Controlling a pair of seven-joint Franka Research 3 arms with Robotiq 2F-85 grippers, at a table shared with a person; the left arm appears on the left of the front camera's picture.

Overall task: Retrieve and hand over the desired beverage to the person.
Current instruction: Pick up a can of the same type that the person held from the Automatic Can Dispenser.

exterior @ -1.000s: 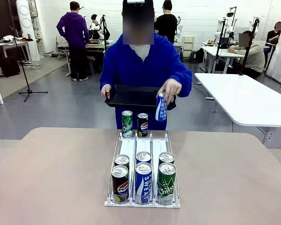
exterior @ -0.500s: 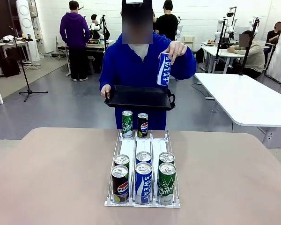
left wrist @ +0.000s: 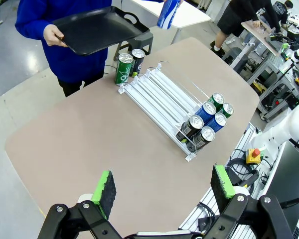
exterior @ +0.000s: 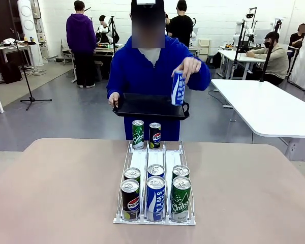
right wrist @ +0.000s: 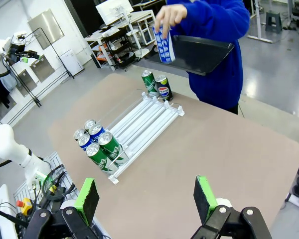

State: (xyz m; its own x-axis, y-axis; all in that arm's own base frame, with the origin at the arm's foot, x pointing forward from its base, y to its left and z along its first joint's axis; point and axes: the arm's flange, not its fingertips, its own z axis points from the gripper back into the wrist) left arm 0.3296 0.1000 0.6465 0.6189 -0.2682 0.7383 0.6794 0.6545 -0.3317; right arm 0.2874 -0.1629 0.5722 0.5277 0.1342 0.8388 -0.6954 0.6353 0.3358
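Note:
The person (exterior: 147, 66) in a bright blue hooded sweatshirt stands at the far side of the table. One hand holds a black tray (exterior: 142, 105); the other holds a blue can (exterior: 178, 87) upright just over the tray's right end. A white rack (exterior: 155, 160) on the table carries the beverage cans: a black, a blue (exterior: 155, 198) and a green one at its near end, three more behind them, and a green (exterior: 138, 134) and a black can at the far end. My left gripper (left wrist: 162, 186) and right gripper (right wrist: 146, 196) hang open high above the table, holding nothing.
The brown table (exterior: 51, 193) has bare room on both sides of the rack. A white table (exterior: 267, 107) stands beyond it at the right. Other people work at benches farther back, and a tripod stand (exterior: 29, 76) is at the left.
The person's hand lifted the blue can from beside the tray's right end up to chest height, then lowered it to just above the tray. Neither gripper's jaws changed.

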